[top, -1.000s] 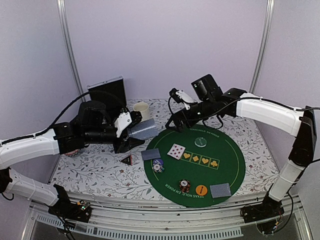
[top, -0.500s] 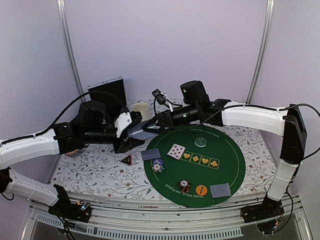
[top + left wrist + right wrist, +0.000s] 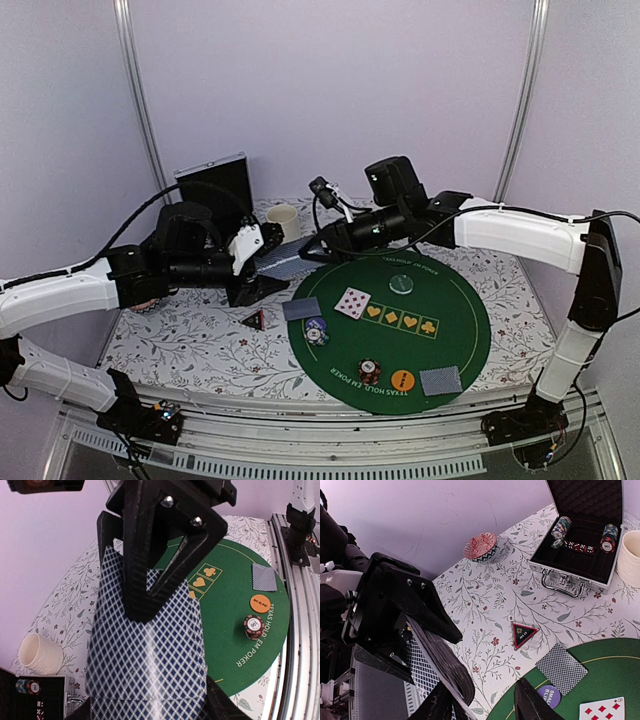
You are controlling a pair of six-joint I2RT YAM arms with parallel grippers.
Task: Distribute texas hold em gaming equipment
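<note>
1. A deck of playing cards (image 3: 150,655) with grey-blue backs is pinched in the left hand (image 3: 264,268) and held above the flowered counter (image 3: 180,345), just left of the green round mat (image 3: 455,330)
2. The right hand (image 3: 482,687) is held at the deck with its fingers spread; the deck's edge is seen just beside one finger, and contact cannot be told
3. On the mat are seen a face-up diamond card (image 3: 352,302), a face-down card (image 3: 300,309), a second face-down card (image 3: 441,380), a blue-white chip stack (image 3: 316,331), a dark red chip stack (image 3: 369,371), an orange disc (image 3: 403,380) and a pale green chip (image 3: 401,284)
4. The black-red triangular token (image 3: 254,320) is seen on the counter, beside the mat
</note>
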